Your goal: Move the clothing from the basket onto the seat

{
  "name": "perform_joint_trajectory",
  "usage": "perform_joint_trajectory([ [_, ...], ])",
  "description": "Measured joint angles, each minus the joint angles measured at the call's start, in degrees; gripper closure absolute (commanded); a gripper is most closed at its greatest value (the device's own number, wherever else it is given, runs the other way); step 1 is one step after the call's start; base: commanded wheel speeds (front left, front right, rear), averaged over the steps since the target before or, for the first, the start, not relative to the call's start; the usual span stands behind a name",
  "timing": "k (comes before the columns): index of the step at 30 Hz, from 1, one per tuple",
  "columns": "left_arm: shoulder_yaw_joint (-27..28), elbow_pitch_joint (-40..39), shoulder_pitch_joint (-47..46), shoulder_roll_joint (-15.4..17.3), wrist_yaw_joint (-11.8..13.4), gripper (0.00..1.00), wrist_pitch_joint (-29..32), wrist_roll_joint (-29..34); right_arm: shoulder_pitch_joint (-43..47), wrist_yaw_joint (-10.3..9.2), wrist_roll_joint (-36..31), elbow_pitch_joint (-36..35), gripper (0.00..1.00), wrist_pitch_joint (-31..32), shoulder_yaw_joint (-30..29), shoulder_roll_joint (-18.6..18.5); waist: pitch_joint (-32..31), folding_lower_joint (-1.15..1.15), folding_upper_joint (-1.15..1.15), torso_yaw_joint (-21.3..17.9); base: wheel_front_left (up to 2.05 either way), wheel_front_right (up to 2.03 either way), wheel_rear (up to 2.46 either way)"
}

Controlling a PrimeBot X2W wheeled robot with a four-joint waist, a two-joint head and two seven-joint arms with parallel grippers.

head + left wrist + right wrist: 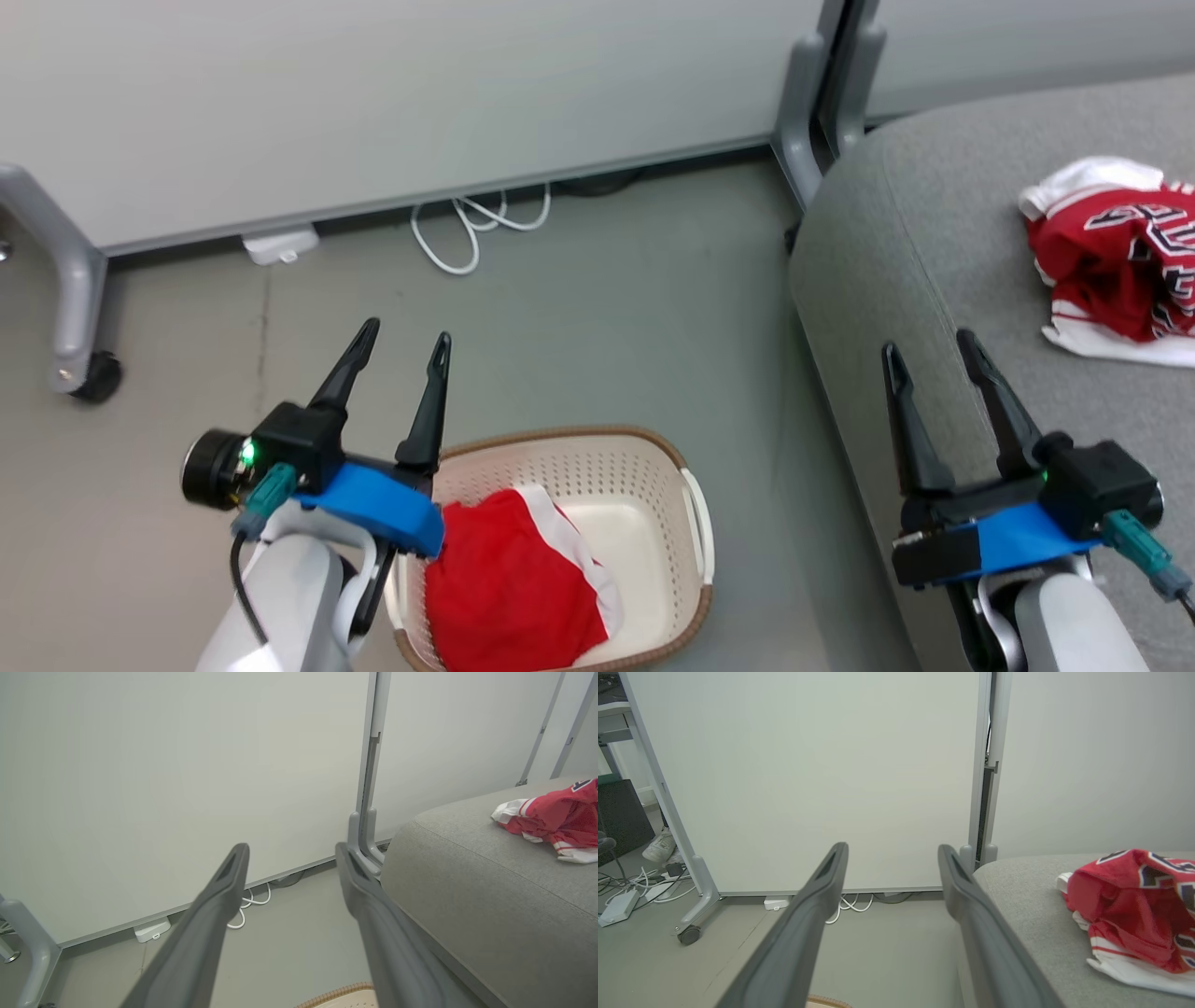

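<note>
A plain red garment (pixel 509 583) with white trim lies crumpled in the left half of a cream perforated basket (pixel 607 471), at about 6 o'clock in the head view, so this piece is not yet moved. The basket stands on a grey floor (pixel 607 308), just beside the rounded edge of a large grey seat (pixel 934 233) at 3 o'clock. A red jersey (pixel 1116 271) with black-and-white lettering already lies bunched on the seat at about 2 o'clock. The left gripper (pixel 406 331) hovers at 8 o'clock, over the basket's left rim, its two dark fingers spread apart and holding nothing. The right gripper (pixel 924 338) hovers at 4 o'clock above the seat's edge, fingers likewise apart and empty. A white cable (pixel 471 233) lies looped at the foot of a pale partition (pixel 373 112) at 12 o'clock. Likely risks: a left finger coming down on the rim could tip or shove the light basket; a shallow pinch on one fold could let the cloth slip and fall to the floor short of the seat.
</note>
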Motion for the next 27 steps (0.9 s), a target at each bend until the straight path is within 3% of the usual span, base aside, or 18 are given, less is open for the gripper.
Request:
perform_joint_trajectory([
  [13, -20.0, 17.1, -16.6, 6.2, 0.0, 0.00, 0.0, -2.7, -9.3, 0.00, 0.9, -2.5, 0.00, 0.0, 2.9, 0.7, 13.7, 0.01, 0.00, -6.7, 0.00, 0.00, 0.00],
  [27, -46.5, 33.6, -30.8, 9.1, 0.0, 0.00, 3.0, -9.1, -16.6, 0.00, 1.9, -6.0, 0.00, 0.0, 6.3, 1.1, 28.9, 0.01, 0.00, -12.3, 0.00, 0.00, 0.00],
])
